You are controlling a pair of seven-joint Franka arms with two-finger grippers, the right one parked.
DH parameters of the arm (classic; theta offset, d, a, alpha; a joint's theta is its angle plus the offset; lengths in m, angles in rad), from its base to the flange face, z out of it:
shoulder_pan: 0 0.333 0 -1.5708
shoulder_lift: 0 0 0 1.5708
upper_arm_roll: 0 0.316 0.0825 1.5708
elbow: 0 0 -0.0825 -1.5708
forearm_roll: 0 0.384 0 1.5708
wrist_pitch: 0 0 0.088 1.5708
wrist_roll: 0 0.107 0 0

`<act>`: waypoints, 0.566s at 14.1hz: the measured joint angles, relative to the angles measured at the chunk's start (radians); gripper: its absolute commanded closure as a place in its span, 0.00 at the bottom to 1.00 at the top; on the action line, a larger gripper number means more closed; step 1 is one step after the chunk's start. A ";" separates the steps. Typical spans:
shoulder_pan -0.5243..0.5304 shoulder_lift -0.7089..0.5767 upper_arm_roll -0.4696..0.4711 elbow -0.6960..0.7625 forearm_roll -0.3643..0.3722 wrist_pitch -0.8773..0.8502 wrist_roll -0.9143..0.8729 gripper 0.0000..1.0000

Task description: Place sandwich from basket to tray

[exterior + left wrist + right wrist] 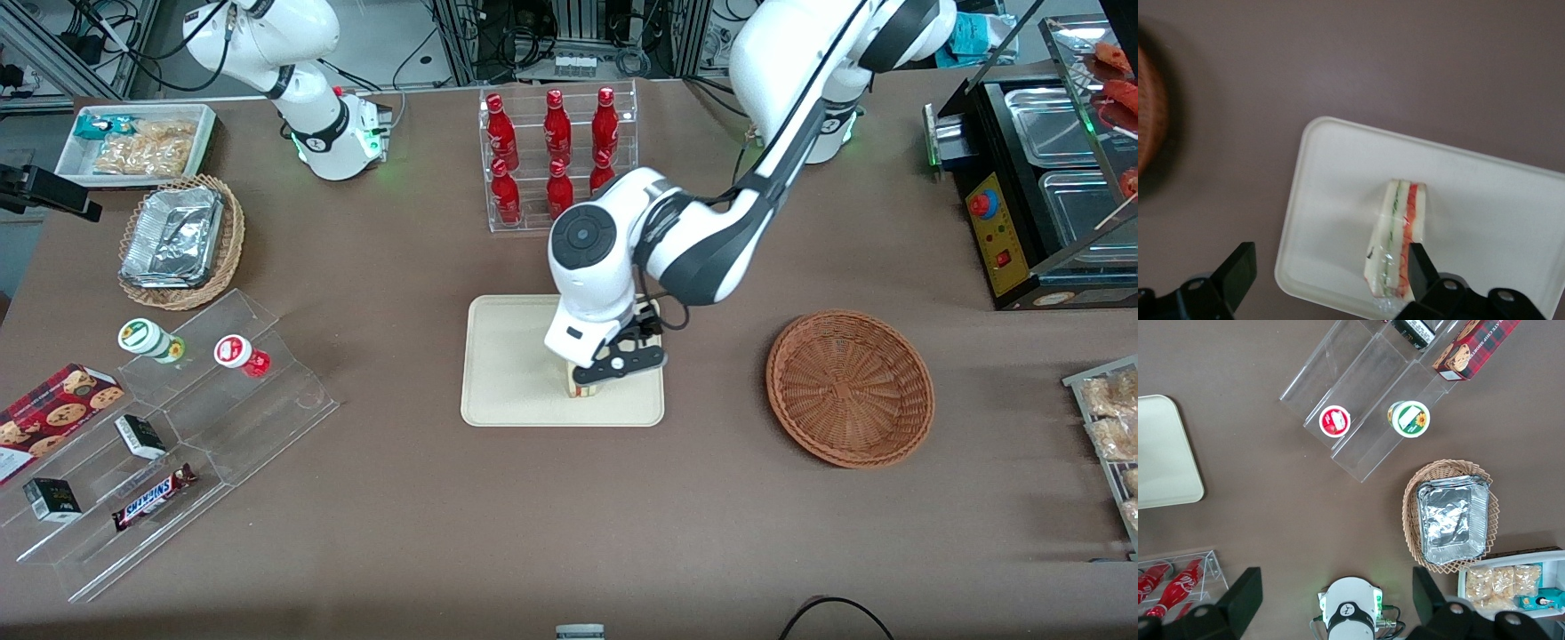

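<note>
Brown tabletop (pixel 427 533) fills the front view, with cables and metal racks at its edge farthest from the camera. On it lies the flat cream-beige rectangular tray (pixel 507 373), and above the tray hangs the left arm's black two-finger gripper (pixel 613 364), high over the small triangular wrapped sandwich (pixel 582 387), which stands on the tray. The round reddish-brown woven wicker basket (pixel 849 387) sits empty, toward the working arm's end. A clear rack of red bottles (pixel 556 156) stands farther from the camera than the tray. The left wrist view shows the sandwich (pixel 1398 243) lying on the tray (pixel 1338 200), free between widely spread fingers (pixel 1421 270), with red and green filling visible. The right wrist view shows a tan wicker basket holding foil containers (pixel 1451 520).
</note>
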 measured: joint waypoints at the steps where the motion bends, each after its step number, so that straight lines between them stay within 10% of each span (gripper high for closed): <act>1: 0.012 -0.022 0.015 0.005 0.000 -0.014 0.000 0.00; 8: 0.286 -0.196 0.027 -0.108 -0.024 -0.184 0.258 0.00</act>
